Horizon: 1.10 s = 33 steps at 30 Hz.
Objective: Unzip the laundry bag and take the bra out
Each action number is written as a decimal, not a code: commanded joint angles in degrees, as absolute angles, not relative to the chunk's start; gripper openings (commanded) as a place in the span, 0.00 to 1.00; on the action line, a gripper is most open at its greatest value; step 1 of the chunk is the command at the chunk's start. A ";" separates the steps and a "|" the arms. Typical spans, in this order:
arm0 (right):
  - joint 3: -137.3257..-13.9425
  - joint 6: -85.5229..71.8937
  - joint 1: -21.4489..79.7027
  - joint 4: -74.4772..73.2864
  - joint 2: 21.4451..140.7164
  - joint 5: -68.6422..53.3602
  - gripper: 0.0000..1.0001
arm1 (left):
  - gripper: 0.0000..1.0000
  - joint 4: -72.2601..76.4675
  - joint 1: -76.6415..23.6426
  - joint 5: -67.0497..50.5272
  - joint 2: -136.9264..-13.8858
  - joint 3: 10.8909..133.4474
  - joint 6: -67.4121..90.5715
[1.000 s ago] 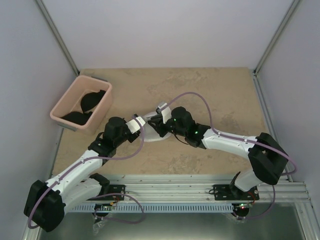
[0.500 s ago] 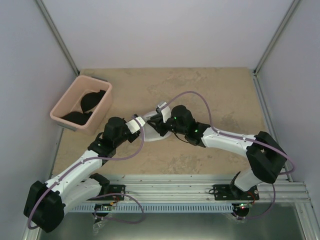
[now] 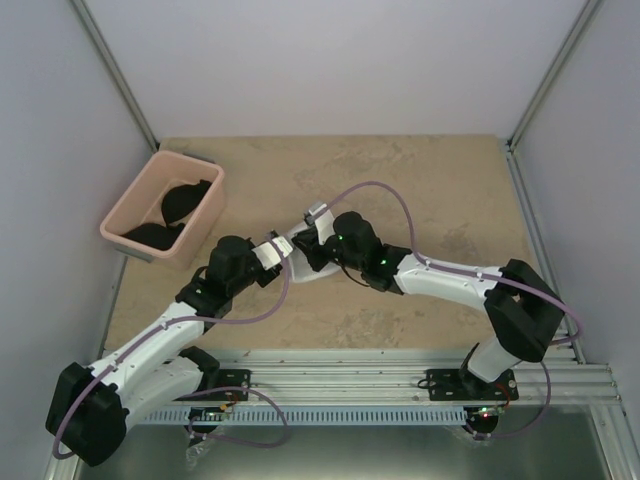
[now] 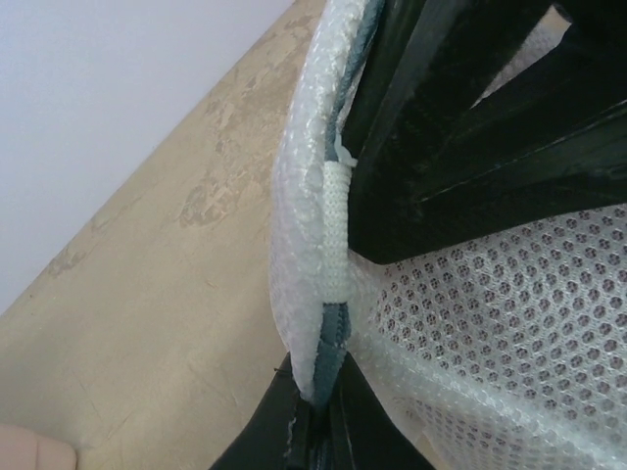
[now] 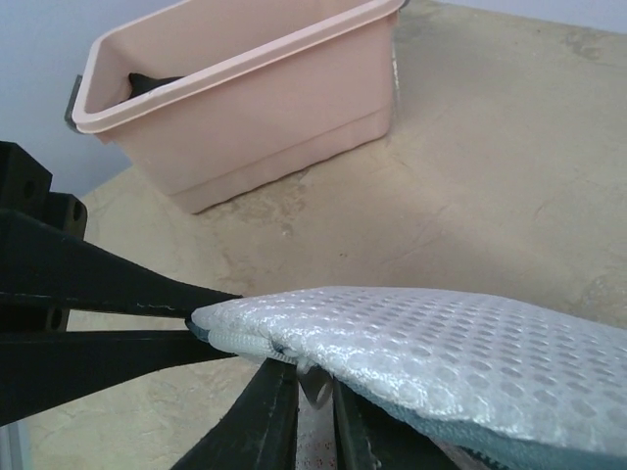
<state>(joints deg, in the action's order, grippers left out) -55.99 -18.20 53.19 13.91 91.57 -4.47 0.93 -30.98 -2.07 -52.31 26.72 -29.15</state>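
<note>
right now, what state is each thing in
bag, held up, zip looks shut where it shows
left claw, shut on the bag's rim
right claw, closing on the bag's edge
bin, upright, open top
black bras, lying in the bin
bra, not visible

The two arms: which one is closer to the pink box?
The left arm; it lies on the pink box's side, while the right arm reaches in from farther away.

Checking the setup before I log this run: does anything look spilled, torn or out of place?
Nothing stands out. The mesh bag is held above the table, its rim pinched by the left claw, the right claw closing on it, mesh intact where visible. The pink bin stands upright with dark garments inside.
</note>
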 commanded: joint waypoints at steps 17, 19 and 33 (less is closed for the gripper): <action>-55.27 -13.39 52.78 10.31 86.20 -2.89 0.01 | 0.00 2.37 -31.63 -3.64 -51.24 25.64 -30.87; -55.43 -12.19 52.63 10.03 86.11 -5.10 0.01 | 0.00 2.30 -31.64 -3.54 -51.28 25.53 -31.22; -46.46 -7.00 37.67 -0.48 80.46 -32.27 0.01 | 0.00 1.31 -31.62 -4.78 -50.12 19.78 -43.23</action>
